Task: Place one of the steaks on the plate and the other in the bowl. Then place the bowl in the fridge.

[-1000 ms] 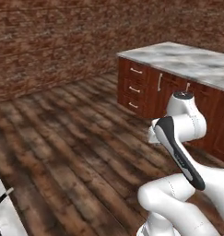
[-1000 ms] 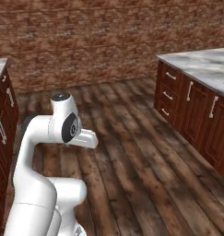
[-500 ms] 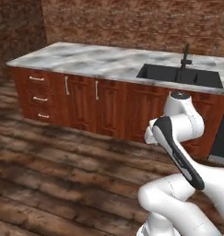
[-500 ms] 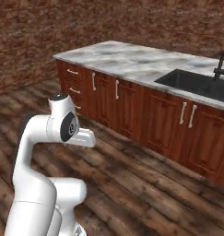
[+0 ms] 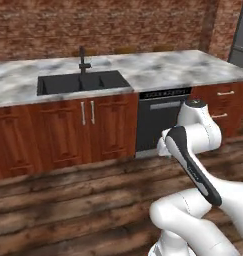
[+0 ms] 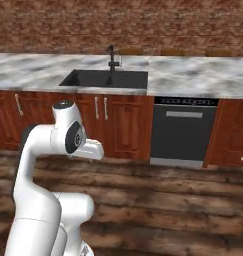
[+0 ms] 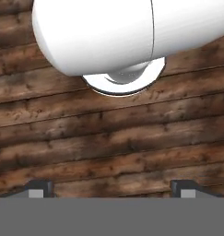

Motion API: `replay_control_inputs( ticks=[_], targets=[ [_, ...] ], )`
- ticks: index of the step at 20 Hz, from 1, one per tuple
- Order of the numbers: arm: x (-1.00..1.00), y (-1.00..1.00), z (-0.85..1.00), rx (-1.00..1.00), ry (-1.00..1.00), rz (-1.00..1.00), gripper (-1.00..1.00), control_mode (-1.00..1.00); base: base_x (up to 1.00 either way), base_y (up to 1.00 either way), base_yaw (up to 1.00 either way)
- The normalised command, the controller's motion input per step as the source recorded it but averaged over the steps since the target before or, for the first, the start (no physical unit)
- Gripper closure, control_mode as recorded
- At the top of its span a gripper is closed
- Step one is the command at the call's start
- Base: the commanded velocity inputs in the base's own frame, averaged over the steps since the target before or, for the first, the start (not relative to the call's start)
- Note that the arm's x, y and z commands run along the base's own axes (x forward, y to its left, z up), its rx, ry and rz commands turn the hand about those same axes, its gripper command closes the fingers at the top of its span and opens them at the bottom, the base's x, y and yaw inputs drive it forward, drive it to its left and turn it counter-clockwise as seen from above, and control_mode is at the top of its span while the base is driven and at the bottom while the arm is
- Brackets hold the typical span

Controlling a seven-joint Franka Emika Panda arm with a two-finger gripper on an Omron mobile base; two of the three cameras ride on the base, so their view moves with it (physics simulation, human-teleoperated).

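Observation:
My arm [image 5: 193, 150] is folded close above the base, and its hand [image 6: 90, 149] points down at the plank floor. In the hand view my gripper [image 7: 111, 188] is open, its two dark fingertips [image 7: 38, 187] far apart with only floor boards between them. A strip of the grey metal fridge [image 5: 241, 35] shows at the far right edge, past the end of the counter. The steaks, the plate and the bowl are out of view.
A marble counter [image 5: 163, 65] runs across ahead, with a black sink [image 5: 78, 82] and a dark faucet [image 5: 83, 59]. Below it are red-brown cabinet doors [image 5: 88, 127] and a black dishwasher [image 5: 160, 117]. Dark wooden floor [image 5: 68, 210] lies between me and the cabinets.
The whole picture has swung: the base has turned from a brick wall and bare floor towards the sink counter, the dishwasher and the fridge's edge. The arm's pose is unchanged and the gripper stays open.

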Motion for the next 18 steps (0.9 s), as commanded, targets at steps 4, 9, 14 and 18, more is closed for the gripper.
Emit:
replay_control_inputs(
  ticks=[4, 9, 14, 18],
  targets=[
    [0.00, 0.00, 0.00, 0.00, 0.00, 0.00, -1.00, 1.00, 0.27, -0.01, -0.88],
    [0.00, 0.00, 0.00, 0.00, 0.00, 0.00, -1.00, 1.00, 0.48, 0.01, -0.72],
    [0.00, 0.00, 0.00, 0.00, 0.00, 0.00, -1.00, 1.00, 0.84, 0.01, -0.51],
    [0.00, 0.00, 0.00, 0.00, 0.00, 0.00, -1.00, 1.00, 0.96, -0.07, -0.38]
  ],
)
